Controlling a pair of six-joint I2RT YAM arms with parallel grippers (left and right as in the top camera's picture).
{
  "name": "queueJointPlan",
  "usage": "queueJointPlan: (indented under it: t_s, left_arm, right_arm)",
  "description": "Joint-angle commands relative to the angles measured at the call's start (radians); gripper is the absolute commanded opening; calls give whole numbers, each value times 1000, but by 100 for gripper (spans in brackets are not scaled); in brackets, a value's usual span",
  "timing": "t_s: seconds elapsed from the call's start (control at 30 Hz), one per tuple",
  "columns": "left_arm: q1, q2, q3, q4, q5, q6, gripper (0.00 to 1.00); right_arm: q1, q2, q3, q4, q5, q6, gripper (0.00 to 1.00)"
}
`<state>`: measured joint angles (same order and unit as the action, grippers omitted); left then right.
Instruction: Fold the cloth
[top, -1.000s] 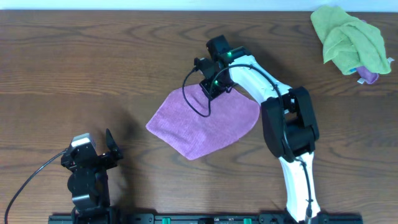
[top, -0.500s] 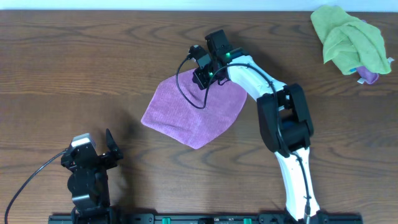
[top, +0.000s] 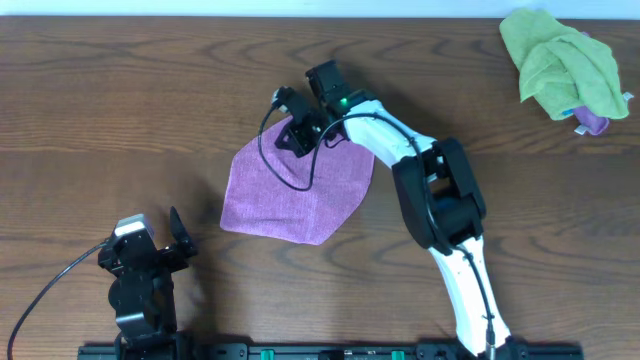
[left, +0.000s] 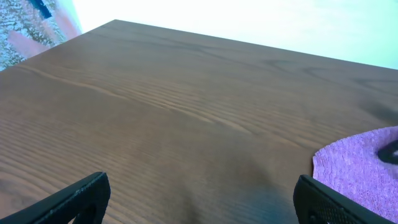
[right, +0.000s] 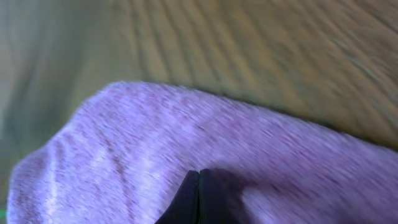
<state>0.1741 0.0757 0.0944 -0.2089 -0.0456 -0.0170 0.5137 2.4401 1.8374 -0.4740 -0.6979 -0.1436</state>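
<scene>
A purple cloth (top: 290, 190) lies on the wooden table (top: 120, 110) at the middle, spread out. My right gripper (top: 298, 134) is shut on the cloth's far edge and holds it just above the table. In the right wrist view the shut fingers (right: 199, 199) pinch the purple cloth (right: 155, 149). My left gripper (top: 150, 255) is open and empty near the front left of the table. In the left wrist view its fingers (left: 199, 199) frame bare wood, and a corner of the cloth (left: 364, 165) shows at the right.
A crumpled green cloth (top: 560, 65) with a small purple item (top: 592, 122) under it lies at the far right corner. A black cable (top: 275, 150) loops from the right wrist over the purple cloth.
My right gripper has moved left with the cloth edge, dragging the cloth leftward. The left arm has not moved.
</scene>
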Motion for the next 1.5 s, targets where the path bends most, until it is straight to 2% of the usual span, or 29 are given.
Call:
queueJointPlan:
  t_s: [0.0,0.17,0.3,0.43,0.63,0.73,0.9,1.0,1.03,1.13,1.27,1.47]
  left_arm:
    - [3,-6,-28,-11,-13,21,95]
    - [3,-6,-28,-11,-13,21,95]
    - [3,-6,-28,-11,-13,21,95]
    - [3,-6,-28,-11,-13,21,96]
    - [3,-6,-28,-11,-13,21,96]
    - [3,-6,-28,-11,-13,21,96]
    - [3,-6,-28,-11,-13,21,95]
    - [3,-6,-28,-11,-13,21,95]
    - [3,-6,-28,-11,-13,21,95]
    - [3,-6,-28,-11,-13,21,96]
    - [3,-6,-28,-11,-13,21,96]
    - [3,-6,-28,-11,-13,21,95]
  right_arm:
    - [6,14,-3,37,-19,21,1]
    - [5,14,-3,147,16,54,1]
    - [4,12,9,121,11,61,1]
    - [-5,-3,157,-115,34,5,1]
    - [-13,-35,462,-492,351,-171,2]
    - [-31,-72,531,-610,454,-173,24]
    - [-73,-142,546,-846,527,-176,40]
    - [-111,-148,546,-996,535,-176,68]
    - [-124,-148,543,-1033,549,-176,73]
    - [-161,-148,537,-1063,621,-176,74]
    - [-253,-147,500,-1044,608,-175,78]
    - [-306,-147,324,-960,508,-206,70]
